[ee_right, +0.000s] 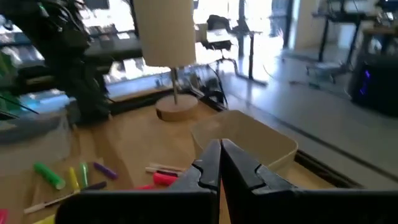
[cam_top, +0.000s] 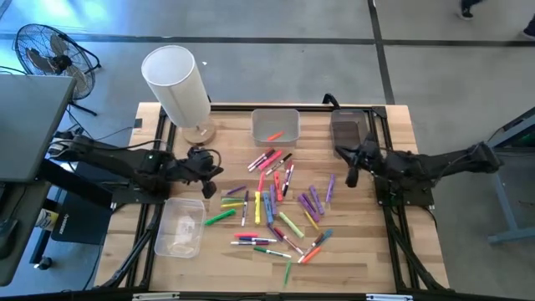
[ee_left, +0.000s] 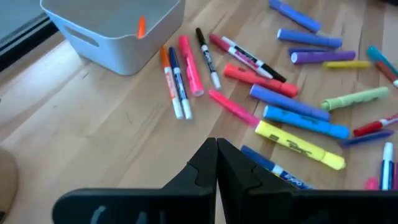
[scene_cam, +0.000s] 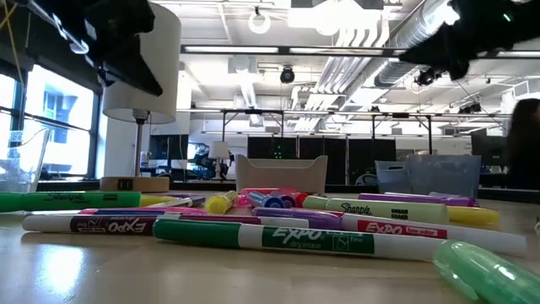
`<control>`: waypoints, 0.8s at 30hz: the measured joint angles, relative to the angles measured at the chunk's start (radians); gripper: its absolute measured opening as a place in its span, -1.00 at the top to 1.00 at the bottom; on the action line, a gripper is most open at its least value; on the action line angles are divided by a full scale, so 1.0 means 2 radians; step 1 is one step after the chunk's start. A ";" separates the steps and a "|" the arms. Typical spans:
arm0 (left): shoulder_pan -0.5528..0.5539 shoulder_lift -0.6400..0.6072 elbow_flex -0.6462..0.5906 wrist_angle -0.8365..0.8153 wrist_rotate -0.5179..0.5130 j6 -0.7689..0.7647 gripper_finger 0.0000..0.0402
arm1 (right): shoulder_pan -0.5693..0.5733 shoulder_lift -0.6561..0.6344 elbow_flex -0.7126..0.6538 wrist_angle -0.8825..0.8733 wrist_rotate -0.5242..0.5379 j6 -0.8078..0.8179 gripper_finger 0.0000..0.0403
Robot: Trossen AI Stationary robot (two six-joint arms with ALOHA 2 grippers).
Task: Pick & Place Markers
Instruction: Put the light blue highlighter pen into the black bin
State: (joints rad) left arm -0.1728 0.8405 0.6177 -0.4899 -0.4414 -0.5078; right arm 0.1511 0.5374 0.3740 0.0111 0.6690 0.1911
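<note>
1. The wooden table carries the whole work area; the markers are spread loosely over its middle, well apart from the white lamp at the far left edge
2. Three clear bins are present: the centre bin at the far edge already holds one orange marker, the dark-looking bin sits to its right, and the near-left bin lies just left of the pile
3. The left gripper hovers at the left fringe of the pile with its fingers pressed fully together and nothing held
4. The right gripper hangs at the right fringe beside the purple markers, likewise fully closed and empty
5. The step in hand is judged to be a later approach to a marker; the fingers must be opened before descent
6. A marker lying apart from its neighbours should be chosen, the fingers set across its barrel, not along it
7. The barrel is best gripped near mid-length so that it is not tipped during the lift
</note>
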 joint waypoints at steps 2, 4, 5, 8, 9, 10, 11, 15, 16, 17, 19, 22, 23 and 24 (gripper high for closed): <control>0.012 -0.013 -0.014 0.018 0.019 0.009 1.00 | 0.000 0.058 0.056 -0.070 0.006 0.043 1.00; 0.025 -0.027 -0.024 0.030 0.042 0.024 1.00 | -0.003 0.119 0.117 -0.136 0.011 0.101 1.00; 0.031 -0.032 -0.030 0.026 0.053 0.032 1.00 | -0.006 0.145 0.148 -0.181 0.012 0.138 1.00; 0.049 -0.036 -0.034 0.052 0.084 0.058 1.00 | -0.023 0.220 0.239 -0.319 0.003 0.260 1.00; 0.056 -0.039 -0.036 0.042 0.092 0.067 1.00 | -0.030 0.243 0.267 -0.362 -0.010 0.297 1.00; 0.061 -0.040 -0.038 0.041 0.102 0.073 1.00 | -0.036 0.266 0.292 -0.406 -0.027 0.333 1.00; 0.066 -0.039 -0.036 0.052 0.111 0.079 1.00 | -0.042 0.289 0.314 -0.449 -0.043 0.368 1.00; 0.082 -0.039 -0.036 0.063 0.140 0.101 1.00 | -0.053 0.368 0.381 -0.573 -0.092 0.513 1.00; 0.084 -0.039 -0.036 0.066 0.149 0.105 1.00 | -0.054 0.384 0.390 -0.600 -0.108 0.546 1.00; 0.087 -0.039 -0.036 0.066 0.153 0.107 1.00 | -0.055 0.397 0.395 -0.618 -0.128 0.575 1.00; 0.086 -0.039 -0.036 0.067 0.157 0.108 1.00 | -0.054 0.417 0.394 -0.631 -0.158 0.624 1.00; 0.086 -0.039 -0.036 0.066 0.172 0.108 1.00 | -0.042 0.437 0.376 -0.631 -0.176 0.672 1.00; 0.086 -0.039 -0.036 0.066 0.177 0.108 1.00 | -0.038 0.441 0.370 -0.629 -0.178 0.687 1.00; 0.086 -0.039 -0.036 0.065 0.180 0.108 1.00 | -0.035 0.444 0.363 -0.623 -0.179 0.702 1.00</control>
State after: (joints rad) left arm -0.0002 0.7620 0.5461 -0.3592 -0.0818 -0.2920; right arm 0.0802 1.4256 1.1003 -1.2346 0.3117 1.5944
